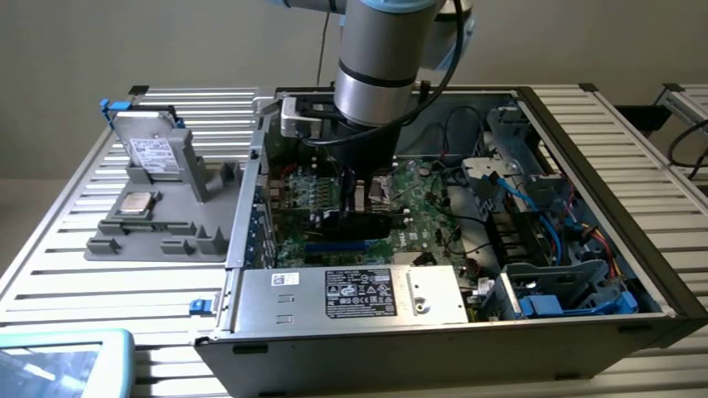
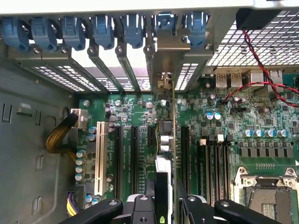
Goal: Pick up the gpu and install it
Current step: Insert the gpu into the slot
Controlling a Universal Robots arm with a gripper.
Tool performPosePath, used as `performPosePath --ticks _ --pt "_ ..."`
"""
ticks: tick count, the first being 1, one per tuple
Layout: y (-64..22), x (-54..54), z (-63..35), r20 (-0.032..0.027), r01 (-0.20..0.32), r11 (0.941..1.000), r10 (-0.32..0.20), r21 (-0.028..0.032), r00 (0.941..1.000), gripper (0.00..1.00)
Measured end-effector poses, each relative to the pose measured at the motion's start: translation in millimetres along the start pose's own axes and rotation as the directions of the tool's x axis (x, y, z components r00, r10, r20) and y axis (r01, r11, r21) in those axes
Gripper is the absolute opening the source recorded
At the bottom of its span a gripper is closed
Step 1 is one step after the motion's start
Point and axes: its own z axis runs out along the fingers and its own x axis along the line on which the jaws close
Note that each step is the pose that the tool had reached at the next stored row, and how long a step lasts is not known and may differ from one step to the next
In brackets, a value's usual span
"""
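Gripper [image 2: 166, 207]: jaws pinched gpu [image 2: 173, 116]; card edge-on, upright at motherboard [image 2: 261, 126] slots, bracket end at rear wall of open computer case [image 1: 443, 356] on desk [image 1: 66, 274].

Open case [image 1: 443, 356] sits on the worktop [image 1: 66, 257], parts holder [image 1: 155, 236] beside it toward the exterior view's left. Inside, the gpu [image 2: 172, 140] stands on edge over the motherboard [image 2: 224, 121], clamped in the tool [image 2: 164, 205].

Even, diffuse room light. My arm [image 1: 387, 58] shades the gpu [image 1: 356, 222] and motherboard [image 1: 426, 207] beneath it. Bright backlight glows through the rear slot vents [image 2: 187, 72]; soft sheen on the bench [image 1: 66, 249] slats.
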Motion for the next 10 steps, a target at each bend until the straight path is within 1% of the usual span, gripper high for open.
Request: performPosePath --ticks 10 --pt "-0.2 -1.6 2.2 -0.0011 0.0 1.0 0.0 -0.0001 1.0 0.27"
